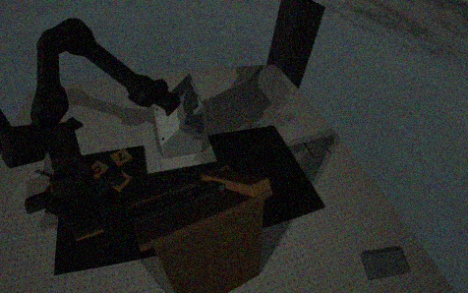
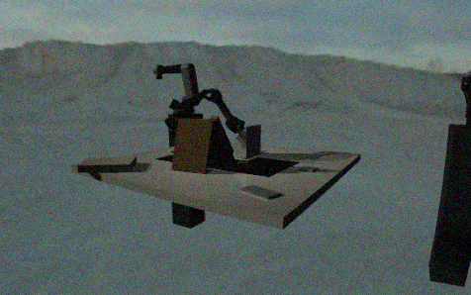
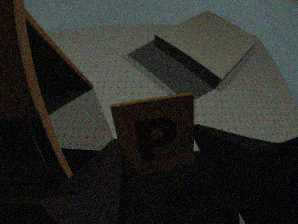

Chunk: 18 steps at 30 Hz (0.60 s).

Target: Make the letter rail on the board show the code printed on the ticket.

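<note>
My gripper [image 1: 89, 235] [image 3: 157, 137] is shut on a wooden tile marked P [image 3: 172, 107], which stands upright between the fingers in the wrist view. In the top view it is low at the left, beside the tilted wooden board [image 1: 211, 241] [image 2: 191, 148]; in the exterior view the board hides it. The board's edge [image 3: 31, 85] also shows at the left of the wrist view. Several loose tiles lie on the dark mat, including one tile [image 1: 99, 169] and another tile [image 1: 121, 156]. The pale ticket stand [image 1: 169, 125] [image 2: 253, 141] is behind the board; no print is readable. The rail's contents are too dark to tell.
A black jointed lamp-like arm [image 1: 110, 61] [image 2: 224, 108] reaches over to the ticket stand. A grey slab [image 1: 385, 263] [image 2: 262, 192] lies near the counter's front edge. A pale wedge-shaped block [image 3: 207, 47] [image 2: 106, 162] stands on the counter beyond the held tile.
</note>
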Each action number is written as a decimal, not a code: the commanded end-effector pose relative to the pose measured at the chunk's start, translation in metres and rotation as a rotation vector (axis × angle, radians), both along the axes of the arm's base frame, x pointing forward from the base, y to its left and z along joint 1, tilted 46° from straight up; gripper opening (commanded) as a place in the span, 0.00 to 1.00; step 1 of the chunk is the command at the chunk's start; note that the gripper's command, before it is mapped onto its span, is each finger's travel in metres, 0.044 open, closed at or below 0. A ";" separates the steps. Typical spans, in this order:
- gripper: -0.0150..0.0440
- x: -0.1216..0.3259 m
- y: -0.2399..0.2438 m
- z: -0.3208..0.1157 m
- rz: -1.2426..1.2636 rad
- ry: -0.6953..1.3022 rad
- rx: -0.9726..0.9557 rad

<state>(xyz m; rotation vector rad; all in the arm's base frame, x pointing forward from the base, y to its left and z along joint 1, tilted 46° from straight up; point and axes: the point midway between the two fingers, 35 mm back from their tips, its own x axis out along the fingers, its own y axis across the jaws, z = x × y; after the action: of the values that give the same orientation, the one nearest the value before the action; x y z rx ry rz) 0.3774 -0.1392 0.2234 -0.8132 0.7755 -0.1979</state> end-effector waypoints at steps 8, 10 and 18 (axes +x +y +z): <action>0.25 -0.002 0.003 -0.009 -0.004 0.009 0.003; 0.25 -0.003 0.004 -0.010 -0.004 0.009 0.003; 0.25 -0.003 0.006 -0.012 -0.004 0.009 0.003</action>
<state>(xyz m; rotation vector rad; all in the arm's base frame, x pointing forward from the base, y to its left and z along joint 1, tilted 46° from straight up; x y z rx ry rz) 0.3762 -0.1337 0.2164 -0.8126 0.7759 -0.1975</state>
